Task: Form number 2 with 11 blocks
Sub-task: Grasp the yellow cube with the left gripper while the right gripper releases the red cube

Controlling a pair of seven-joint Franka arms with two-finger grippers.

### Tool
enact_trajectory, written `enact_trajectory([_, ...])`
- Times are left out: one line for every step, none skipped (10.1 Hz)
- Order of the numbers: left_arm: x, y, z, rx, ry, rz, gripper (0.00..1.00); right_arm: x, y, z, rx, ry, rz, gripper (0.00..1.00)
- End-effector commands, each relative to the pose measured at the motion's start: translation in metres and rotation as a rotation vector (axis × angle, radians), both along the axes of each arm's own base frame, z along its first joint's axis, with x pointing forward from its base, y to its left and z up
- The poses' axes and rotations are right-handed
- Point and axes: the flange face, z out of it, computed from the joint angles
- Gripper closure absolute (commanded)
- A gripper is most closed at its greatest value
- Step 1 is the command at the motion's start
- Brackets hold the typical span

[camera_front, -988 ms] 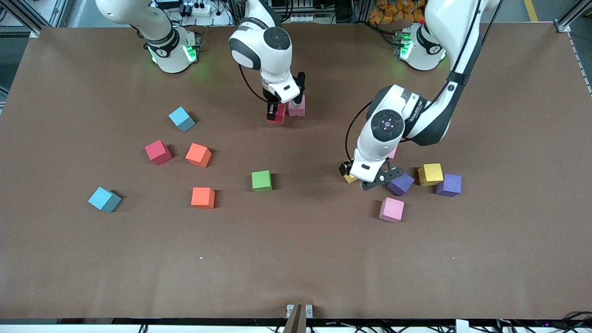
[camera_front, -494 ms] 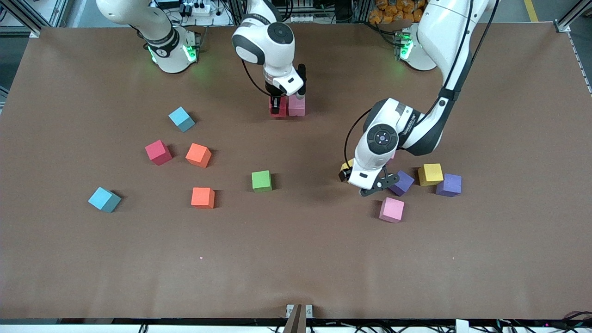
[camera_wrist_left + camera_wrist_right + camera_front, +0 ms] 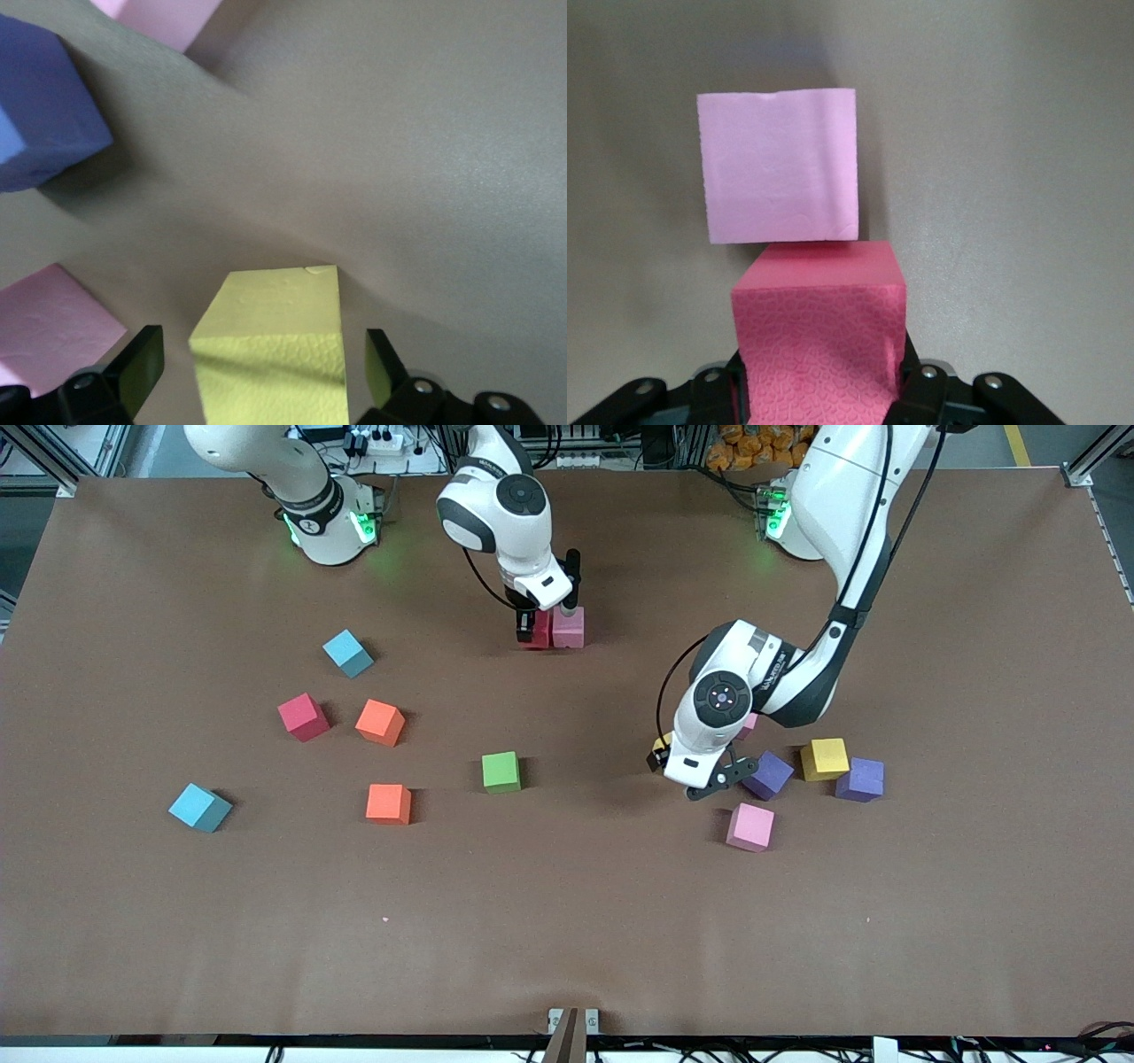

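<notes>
Early in the build: my right gripper (image 3: 532, 627) is clamped on a red cube (image 3: 819, 341), set down touching the pink cube (image 3: 568, 627) near the arm bases — two blocks of the 2 side by side. Next: let go, lift straight up without nudging either.

My left gripper (image 3: 257, 372) is spread wide, straddling a yellow cube (image 3: 270, 341), not yet gripping. Next: close squarely.

No readable writing anywhere.

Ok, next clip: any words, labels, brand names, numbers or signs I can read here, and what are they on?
Dark lettering on the left arm's forearm: too small and blurred to read.
The cubes, such as the yellow cube and the red cube, have plain faces with no print.
The table carries no text or sign.
Nothing else legible.
</notes>
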Motion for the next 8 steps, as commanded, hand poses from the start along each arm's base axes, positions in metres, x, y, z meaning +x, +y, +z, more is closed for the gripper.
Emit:
enact_trajectory([-0.005, -0.005, -0.008, -0.006, -0.01, 0.023, 0.0, -0.006, -0.002, -0.002, 0.008, 0.011, -0.007, 0.75])
enact_trajectory([-0.006, -0.006, -0.012, -0.004, -0.004, 0.022, 0.01, -0.012, 0.001, -0.005, 0.002, 0.014, 0.005, 0.75])
enact_trajectory([-0.008, -0.008, -0.013, -0.004, -0.002, 0.019, 0.33, -0.014, 0.003, -0.006, 0.008, 0.011, 0.008, 0.75])
enact_trajectory([-0.009, -0.009, -0.013, -0.004, -0.003, 0.018, 0.66, -0.014, 0.004, -0.01, 0.006, 0.012, 0.008, 0.75])
enact_trajectory([-0.008, -0.01, -0.01, -0.007, -0.006, 0.022, 0.86, -0.014, 0.005, -0.014, 0.018, 0.007, 0.007, 0.75])
enact_trajectory([-0.006, -0.01, -0.004, -0.014, -0.014, 0.054, 0.93, -0.014, 0.006, -0.017, 0.02, 0.005, 0.01, 0.75])
enact_trajectory([-0.005, -0.011, 0.002, -0.016, -0.022, 0.085, 0.95, -0.016, 0.006, -0.019, 0.019, 0.006, 0.013, 0.75])
enact_trajectory([-0.003, -0.015, 0.015, -0.028, -0.04, 0.089, 0.99, -0.016, 0.007, -0.022, 0.016, 0.007, 0.015, 0.75])
